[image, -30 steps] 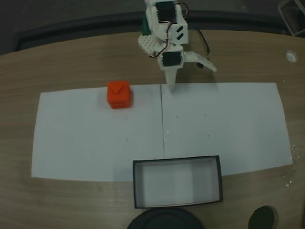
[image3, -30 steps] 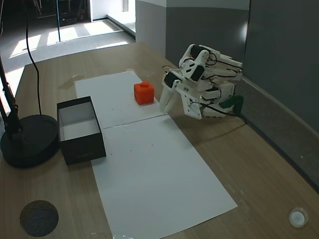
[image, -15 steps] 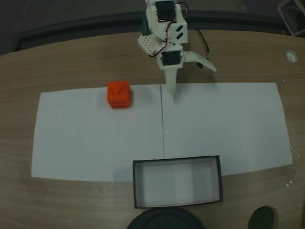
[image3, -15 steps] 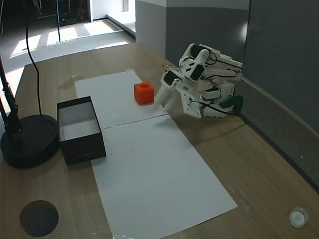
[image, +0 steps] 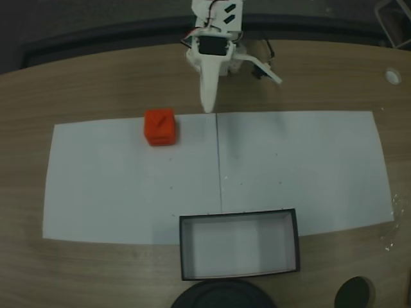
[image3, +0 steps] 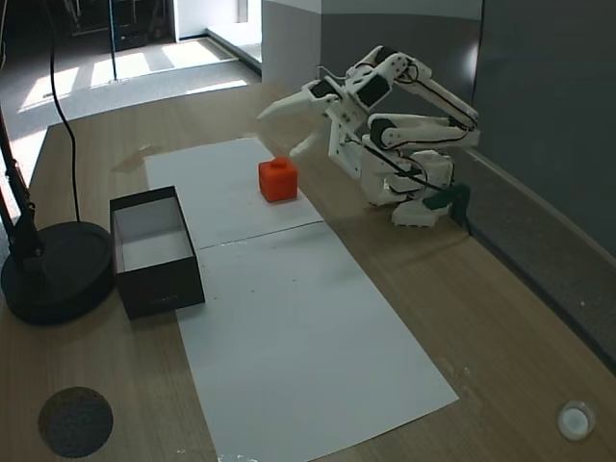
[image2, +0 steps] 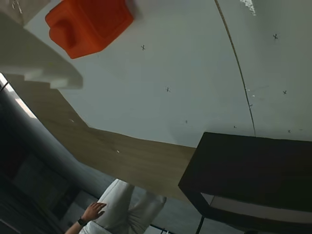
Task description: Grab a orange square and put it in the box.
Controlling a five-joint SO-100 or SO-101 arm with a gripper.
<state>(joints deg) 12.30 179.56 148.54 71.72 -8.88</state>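
My end effector is hanging released and empty above the surface, with the cube sitting on the paper just beside it, well apart from the box.

An office or lab room, by the look of it: a long curved wood-grain surface runs along grey partition panels. At 11 o'clock in a fixed view, sunlight falls across a carpeted floor. White paper sheets cover the surface.
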